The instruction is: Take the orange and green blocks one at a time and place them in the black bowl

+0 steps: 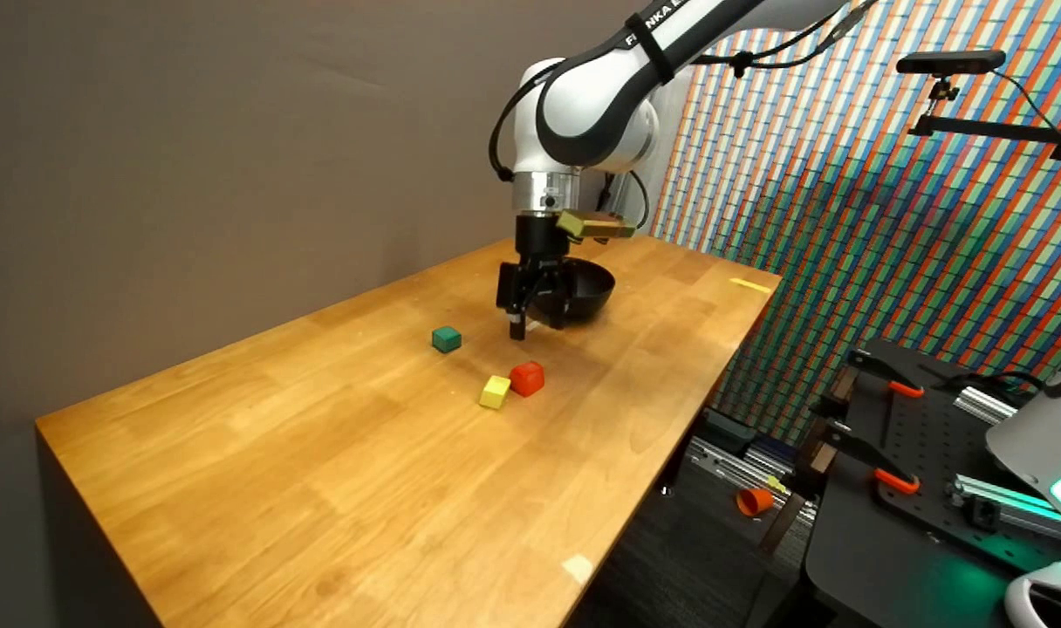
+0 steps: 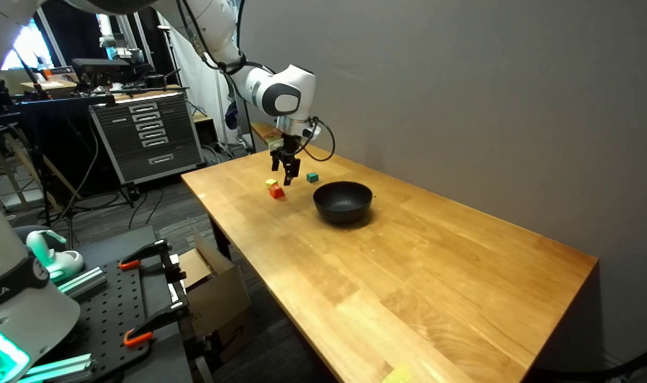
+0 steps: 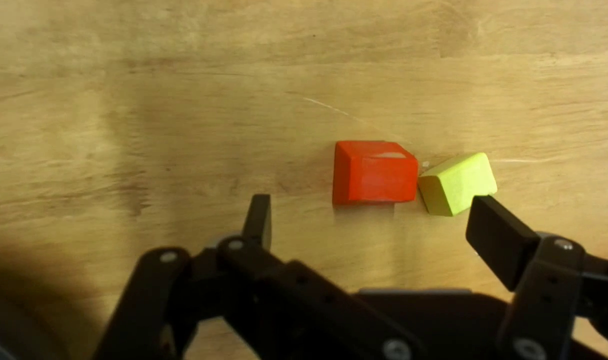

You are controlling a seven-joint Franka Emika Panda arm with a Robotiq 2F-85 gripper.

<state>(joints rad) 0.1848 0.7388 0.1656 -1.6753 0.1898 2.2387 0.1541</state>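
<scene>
Nearest in the wrist view, the empty claw (image 3: 370,217) gapes. In an exterior view the green block (image 1: 446,339) sits left of it, orange-red block (image 1: 527,378) in front, black bowl (image 1: 592,296) behind-right. Blocks look light, stiff; pinch flat sides. The orange-red one's long axis seemingly follows the closing line.

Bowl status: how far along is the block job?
Done: no placement that I can see; no block shows in the bowl in an exterior view.
In hand: nothing; the gripper is open above the table.
Left: both placements. The red-orange block and green block sit on the table.
</scene>
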